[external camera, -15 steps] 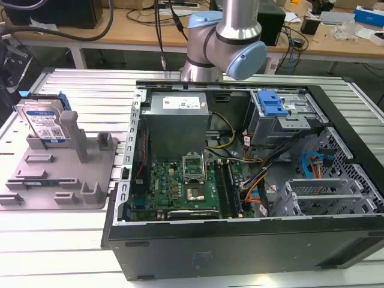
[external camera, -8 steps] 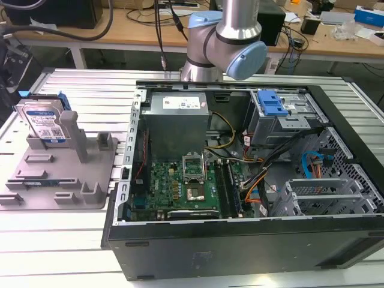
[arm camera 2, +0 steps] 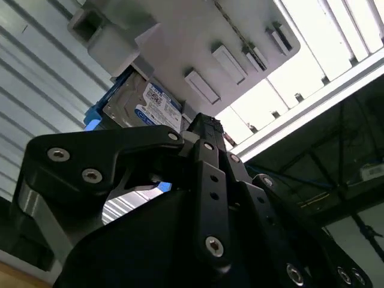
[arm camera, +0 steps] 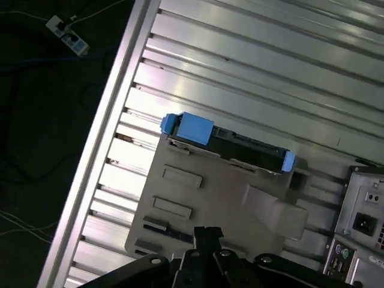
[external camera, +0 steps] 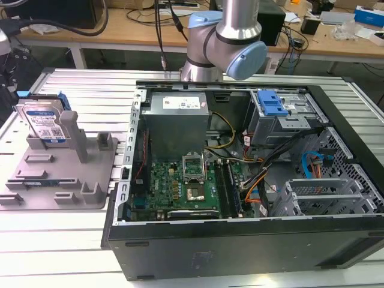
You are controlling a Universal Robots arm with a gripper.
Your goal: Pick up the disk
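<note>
The disk (external camera: 43,123) stands on edge in a slot of the grey plastic holder (external camera: 66,180) at the exterior view's left, silver with a white-and-blue label and blue side rails. In the first wrist view I look down on the disk's (arm camera: 228,141) top edge, blue pieces at both ends, with the holder (arm camera: 204,192) beside it. My gripper (arm camera: 207,233) hangs well above the holder, black fingers together and nothing between them. The second wrist view has the gripper (arm camera 2: 203,123) tip just in front of the labelled disk (arm camera 2: 144,105) and the holder (arm camera 2: 180,42).
An open computer case (external camera: 240,258) lies on the slatted metal table (external camera: 54,240) at the exterior view's right, with a motherboard, a power supply and a blue-latched drive cage (external camera: 273,108). The arm (external camera: 225,42) rises behind the case. Past the table edge are dark floor and a power strip (arm camera: 66,36).
</note>
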